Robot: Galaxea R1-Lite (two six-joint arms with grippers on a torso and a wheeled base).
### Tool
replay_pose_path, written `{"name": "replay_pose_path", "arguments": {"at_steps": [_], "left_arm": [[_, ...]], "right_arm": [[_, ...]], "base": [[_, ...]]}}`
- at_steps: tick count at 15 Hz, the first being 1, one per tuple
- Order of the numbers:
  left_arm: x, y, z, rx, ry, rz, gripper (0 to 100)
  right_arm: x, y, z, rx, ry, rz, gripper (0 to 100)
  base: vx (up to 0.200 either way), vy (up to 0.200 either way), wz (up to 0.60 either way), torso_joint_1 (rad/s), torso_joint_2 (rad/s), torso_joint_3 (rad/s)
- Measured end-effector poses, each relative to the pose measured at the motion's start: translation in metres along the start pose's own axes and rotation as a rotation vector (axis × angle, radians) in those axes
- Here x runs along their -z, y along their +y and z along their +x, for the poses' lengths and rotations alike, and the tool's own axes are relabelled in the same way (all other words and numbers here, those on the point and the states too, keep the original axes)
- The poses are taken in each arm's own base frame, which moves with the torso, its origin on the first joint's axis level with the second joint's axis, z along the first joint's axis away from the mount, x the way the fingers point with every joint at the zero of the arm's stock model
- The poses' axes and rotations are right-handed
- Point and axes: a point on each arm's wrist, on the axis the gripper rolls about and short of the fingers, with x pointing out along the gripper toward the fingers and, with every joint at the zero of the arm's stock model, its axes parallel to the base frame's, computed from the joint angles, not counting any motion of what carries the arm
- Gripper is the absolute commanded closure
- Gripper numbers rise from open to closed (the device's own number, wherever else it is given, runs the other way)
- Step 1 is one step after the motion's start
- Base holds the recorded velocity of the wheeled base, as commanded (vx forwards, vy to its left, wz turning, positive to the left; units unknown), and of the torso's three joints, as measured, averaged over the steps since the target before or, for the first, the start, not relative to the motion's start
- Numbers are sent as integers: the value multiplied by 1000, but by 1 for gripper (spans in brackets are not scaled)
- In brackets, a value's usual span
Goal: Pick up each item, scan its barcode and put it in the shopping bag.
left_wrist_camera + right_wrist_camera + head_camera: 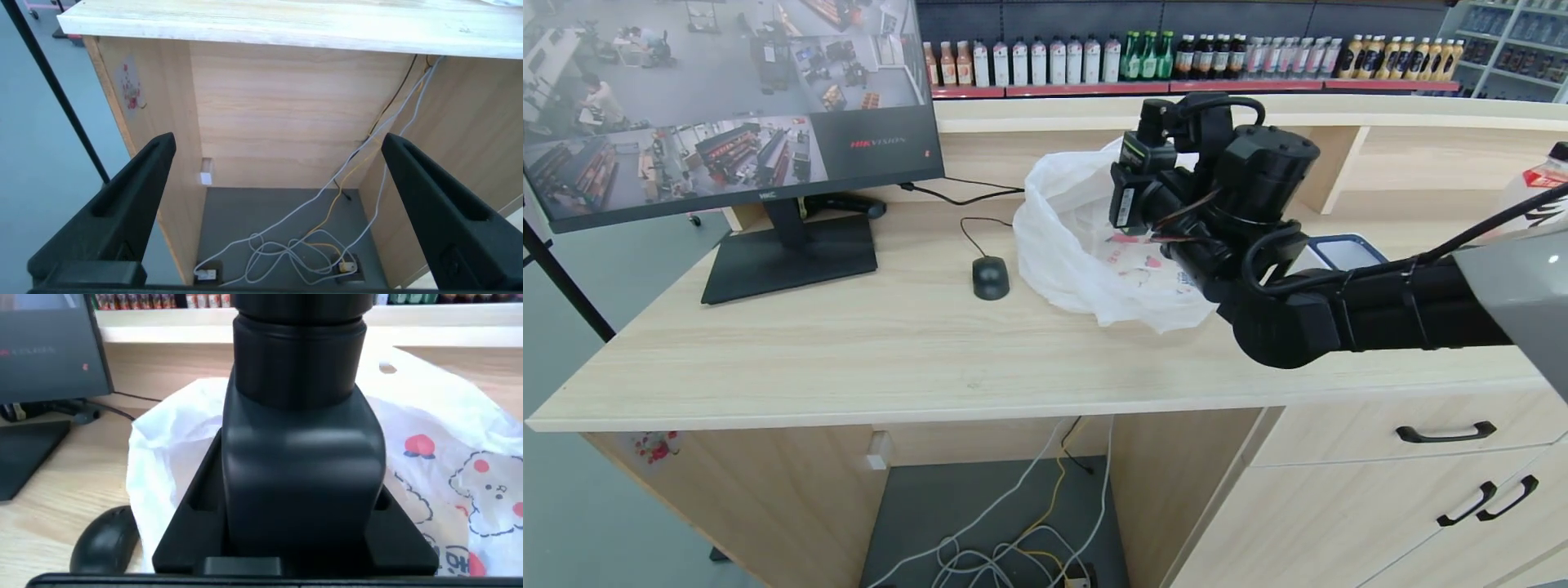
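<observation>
Over the counter (915, 343), poised at the open mouth of the white plastic shopping bag (1078, 261) with the right gripper (1131, 200). Looks like the bagging step. Clamped on an item there. Find the bag slumped just beside the computer mouse (990, 278). So, to do it well: go down through the opening, never across the rim; let go low inside; pull out straight, dragging no thin plastic along. Mind the mouse and its cable on the way. In front of the counter, slightly above its level, spreading the fingers (131, 204) of the left gripper (278, 140) wide apart, gripping nothing, facing loose cables (286, 249). Probably next: fetch the white bottle (1539, 184) at the counter's far right, well apart from the bag.
</observation>
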Motion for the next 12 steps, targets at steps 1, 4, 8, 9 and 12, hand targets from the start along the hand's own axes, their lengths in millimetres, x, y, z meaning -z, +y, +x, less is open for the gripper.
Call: {"name": "replay_pose_path", "arguments": {"at_steps": [1, 4, 8, 9, 12], "left_arm": [[0, 0, 0, 0, 0, 0, 0], [0, 0, 0, 1, 0, -3, 0], [0, 0, 0, 0, 0, -2, 0], [0, 0, 0, 0, 0, -2, 0], [0, 0, 0, 0, 0, 1, 0]], "right_arm": [[5, 1, 2, -2, 8, -2, 100], [21, 3, 10, 7, 24, -7, 100], [39, 4, 25, 17, 21, -10, 100], [43, 2, 28, 24, 21, -11, 100], [54, 0, 38, 35, 14, -12, 100]], "base": [[0, 0, 0, 0, 0, 0], [0, 0, 0, 0, 0, 0], [0, 0, 0, 0, 0, 0], [0, 0, 0, 0, 0, 0], [0, 0, 0, 0, 0, 0]]}}
